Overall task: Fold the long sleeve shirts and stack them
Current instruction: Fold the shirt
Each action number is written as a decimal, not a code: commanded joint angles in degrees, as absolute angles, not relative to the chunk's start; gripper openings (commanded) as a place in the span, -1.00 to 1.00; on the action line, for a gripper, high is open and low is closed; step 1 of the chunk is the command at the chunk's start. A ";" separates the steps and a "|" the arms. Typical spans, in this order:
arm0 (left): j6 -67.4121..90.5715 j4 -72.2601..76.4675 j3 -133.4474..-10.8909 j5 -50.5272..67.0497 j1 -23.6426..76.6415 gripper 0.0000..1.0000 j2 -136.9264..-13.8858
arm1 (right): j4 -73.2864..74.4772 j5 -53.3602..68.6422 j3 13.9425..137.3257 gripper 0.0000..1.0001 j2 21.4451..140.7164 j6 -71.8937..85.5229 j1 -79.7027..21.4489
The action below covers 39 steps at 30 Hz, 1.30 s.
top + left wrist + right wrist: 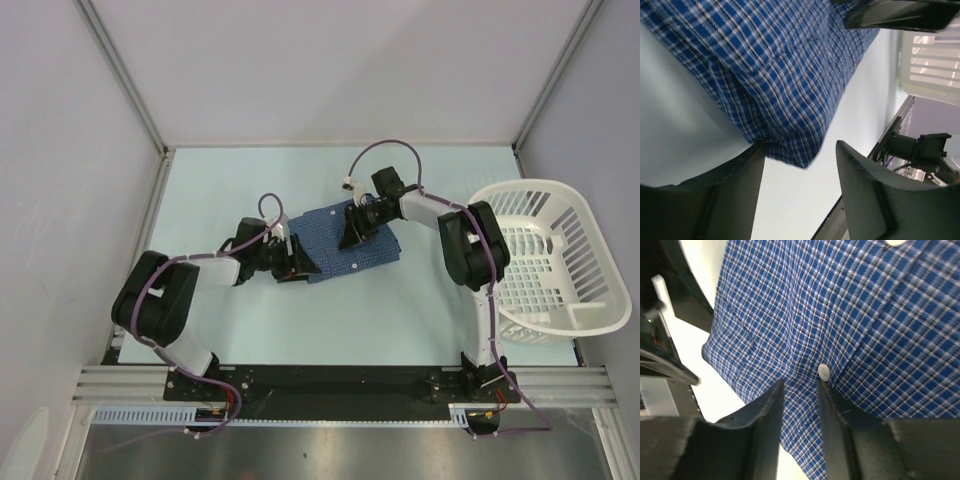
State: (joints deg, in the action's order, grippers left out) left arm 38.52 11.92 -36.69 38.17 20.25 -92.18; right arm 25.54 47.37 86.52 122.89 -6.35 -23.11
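One blue checked long sleeve shirt (350, 250) lies folded into a small rectangle at the table's middle. My left gripper (298, 264) is at its near-left corner. In the left wrist view the left gripper (800, 147) is open, the shirt's (780, 75) corner pokes between the fingertips and one fingertip (758, 150) touches its edge. My right gripper (351, 236) is low over the shirt's far middle. In the right wrist view the right gripper (800, 384) has its jaws narrowly apart with the tips on flat cloth (840, 315), beside a white button (824, 371).
A white slatted laundry basket (590, 250) stands at the right edge of the table and shows in the left wrist view (930, 65). Grey walls and metal posts enclose the light table (230, 190). The arm bases sit on the rail at the near edge.
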 commanded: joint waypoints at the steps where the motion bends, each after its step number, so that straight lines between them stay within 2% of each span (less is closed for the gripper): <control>1: 37.10 13.02 -40.25 37.97 21.45 0.16 -96.93 | 22.06 47.46 88.59 -0.11 119.28 -3.44 -21.27; 2: 35.70 11.70 -41.73 38.14 20.84 0.04 -97.90 | 22.06 47.98 88.59 -0.04 118.40 -2.56 -20.31; 3: 35.34 10.73 -42.18 39.36 20.40 -0.20 -99.56 | 22.06 48.34 88.51 -0.02 117.61 -1.16 -19.78; 6: 31.92 6.43 -43.68 41.13 17.68 -0.65 -100.20 | 25.56 48.43 87.72 0.06 113.83 -1.58 -17.58; 9: 25.33 -1.99 -46.40 42.89 14.43 -0.96 -100.02 | 29.69 48.95 85.00 0.11 109.61 -2.81 -15.74; 16: 6.25 -23.88 -55.89 45.09 9.58 -1.00 -100.81 | 32.61 49.75 77.35 0.18 102.66 -3.43 -15.38; 18: 3.87 -25.83 -57.83 45.70 9.58 -0.89 -101.34 | 30.94 50.01 75.60 0.18 102.31 -1.41 -15.47; 19: 3.43 -27.41 -58.44 46.14 9.49 -0.73 -101.42 | 30.42 50.01 75.24 0.18 102.39 -0.71 -15.47; 20: 2.91 -27.60 -58.97 46.49 8.88 -0.48 -101.08 | 30.06 50.62 74.97 0.19 102.31 -0.27 -15.47; 21: 2.99 -27.42 -58.63 47.45 8.18 -0.09 -98.72 | 29.19 51.23 74.88 0.19 102.13 1.39 -15.47; 22: 3.34 -25.51 -58.10 48.16 7.48 0.09 -96.70 | 28.40 51.68 73.84 0.19 101.26 2.36 -15.47; 24: 2.64 -23.91 -57.22 50.17 6.33 0.32 -91.09 | 23.15 54.22 71.64 0.22 100.03 7.87 -15.47; 29: 5.70 -22.15 -58.71 54.84 11.05 0.38 -85.87 | 7.68 58.71 64.35 0.26 97.38 19.41 -19.06; 33: 14.21 -12.09 -55.91 56.34 16.43 0.32 -87.80 | 1.86 59.76 62.06 0.23 101.15 22.84 -21.18; 36: 23.45 -1.72 -53.53 55.63 17.05 0.30 -93.85 | -4.21 60.12 61.08 0.19 106.59 26.19 -20.40; 39: 24.26 2.08 -54.23 54.06 15.39 0.29 -101.93 | -4.66 59.07 62.48 0.16 113.08 25.58 -18.73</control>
